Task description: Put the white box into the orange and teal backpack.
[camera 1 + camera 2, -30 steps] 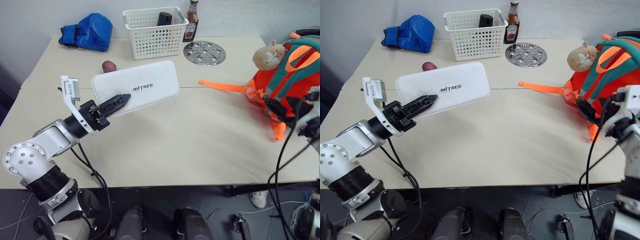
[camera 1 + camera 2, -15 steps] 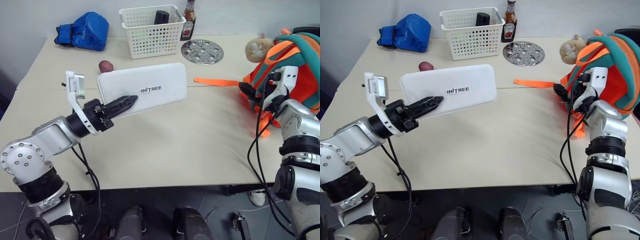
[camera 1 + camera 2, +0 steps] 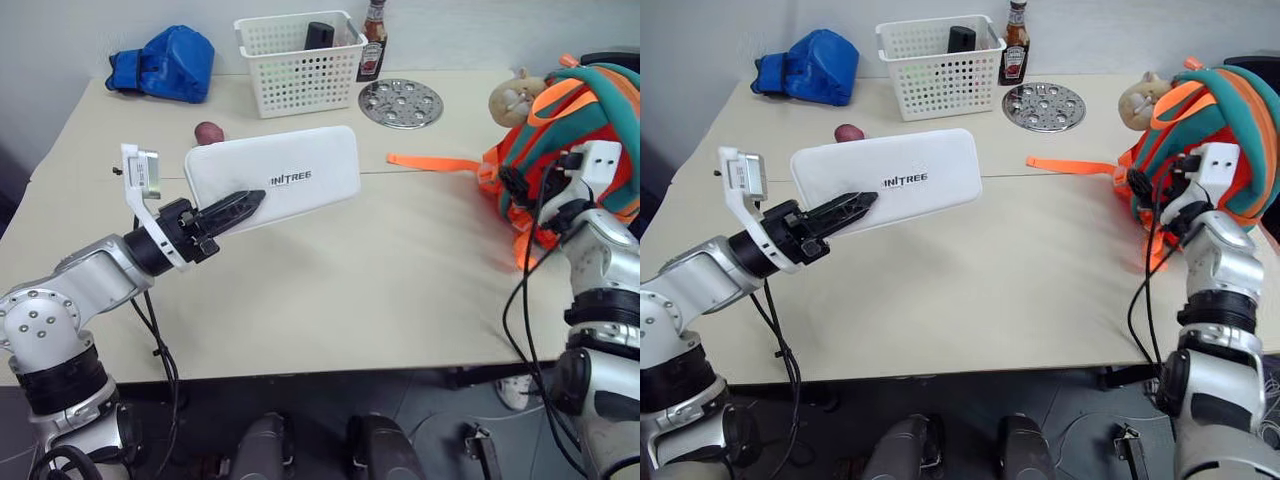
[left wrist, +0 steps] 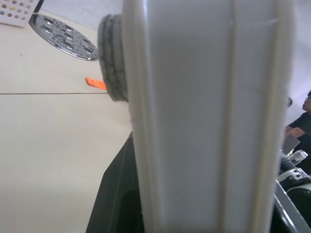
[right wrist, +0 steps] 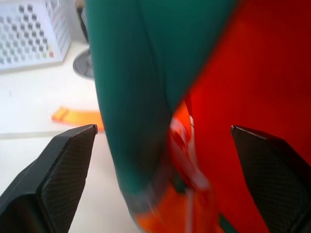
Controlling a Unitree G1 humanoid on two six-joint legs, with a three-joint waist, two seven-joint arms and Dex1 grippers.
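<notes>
The white box (image 3: 285,175), flat and long with dark lettering, hangs tilted above the table's left half. My left gripper (image 3: 238,206) is shut on its near left corner, one black finger lying across the top. In the left wrist view the box's edge (image 4: 204,121) looms close, with a black finger (image 4: 116,194) beside it. The orange and teal backpack (image 3: 590,110) stands at the table's right edge, a tan plush toy (image 3: 512,98) on top. My right gripper (image 3: 522,185) is open at its front. A teal strap (image 5: 131,87) and orange fabric lie between its spread fingers (image 5: 63,165).
An orange webbing strap (image 3: 430,162) trails from the backpack across the table. Along the far edge stand a blue boxing glove, a white perforated basket (image 3: 300,60), a sauce bottle (image 3: 374,40) and a round metal disc (image 3: 400,103). A small reddish object (image 3: 208,132) lies behind the box.
My right arm has come up from the table's right edge and moved its open gripper against the backpack's front. The left gripper keeps the box raised in about the same place.
</notes>
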